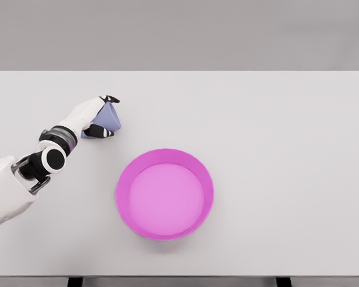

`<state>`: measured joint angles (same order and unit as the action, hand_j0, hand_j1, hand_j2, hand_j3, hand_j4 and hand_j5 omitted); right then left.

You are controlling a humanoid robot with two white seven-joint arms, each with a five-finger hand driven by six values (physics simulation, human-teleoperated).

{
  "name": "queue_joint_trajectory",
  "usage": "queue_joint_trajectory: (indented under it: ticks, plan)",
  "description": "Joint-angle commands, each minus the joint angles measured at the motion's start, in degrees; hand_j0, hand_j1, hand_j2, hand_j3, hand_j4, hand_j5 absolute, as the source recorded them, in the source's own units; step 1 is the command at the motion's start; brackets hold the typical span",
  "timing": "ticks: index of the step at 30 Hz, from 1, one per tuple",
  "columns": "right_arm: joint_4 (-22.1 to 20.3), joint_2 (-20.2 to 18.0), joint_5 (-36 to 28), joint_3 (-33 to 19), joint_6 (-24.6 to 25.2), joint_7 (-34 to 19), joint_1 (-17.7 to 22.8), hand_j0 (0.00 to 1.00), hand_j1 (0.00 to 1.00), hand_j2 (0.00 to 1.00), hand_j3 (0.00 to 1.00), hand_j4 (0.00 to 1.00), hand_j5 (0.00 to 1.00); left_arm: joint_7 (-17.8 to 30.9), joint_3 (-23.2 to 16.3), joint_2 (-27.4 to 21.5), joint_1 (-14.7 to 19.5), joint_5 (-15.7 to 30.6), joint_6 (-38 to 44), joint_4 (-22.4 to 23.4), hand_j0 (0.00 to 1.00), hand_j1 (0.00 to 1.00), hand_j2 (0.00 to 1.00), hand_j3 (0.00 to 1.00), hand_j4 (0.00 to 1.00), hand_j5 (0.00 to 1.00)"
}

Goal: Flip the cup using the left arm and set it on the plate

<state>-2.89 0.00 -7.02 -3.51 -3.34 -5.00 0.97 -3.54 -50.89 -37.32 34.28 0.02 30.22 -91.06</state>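
left robot hand (99, 116) grips tilted cup (110, 117) beside plate (127, 179).

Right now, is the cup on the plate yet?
No. The blue cup is in the left hand, up-left of the pink plate, which holds nothing.

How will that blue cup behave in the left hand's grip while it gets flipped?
The cup looks small and rigid, so probably light and unlikely to deform. Its sides taper, so it could slip along the left hand's fingers if they loosen. If dropped, it would likely roll in a curve across the bare table rather than toward the plate.
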Motion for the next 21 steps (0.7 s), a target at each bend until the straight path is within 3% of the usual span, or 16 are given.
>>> queue_joint_trajectory:
  ticks: [1, 9, 21]
  plan:
    - [-0.01, 0.00, -0.01, 0.00, 0.00, -0.01, 0.00, 1.00, 1.00, 1.00, 1.00, 1.00, 1.00, -0.07, 0.09, -0.12, 0.00, 1.74, 0.19, -0.08, 0.78, 0.78, 0.78, 0.78, 0.78, 0.78]
    - [-0.01, 0.00, -0.01, 0.00, 0.00, -0.01, 0.00, 1.00, 1.00, 1.00, 1.00, 1.00, 1.00, -0.15, 0.53, -0.03, 0.00, 2.53, 0.19, -0.43, 0.76, 0.76, 0.76, 0.76, 0.76, 0.76]
    - [-0.01, 0.00, -0.01, 0.00, 0.00, -0.01, 0.00, 1.00, 1.00, 1.00, 1.00, 1.00, 1.00, -0.86, 4.13, -0.65, -0.62, 9.12, -0.86, -4.30, 0.77, 0.77, 0.77, 0.77, 0.77, 0.77]
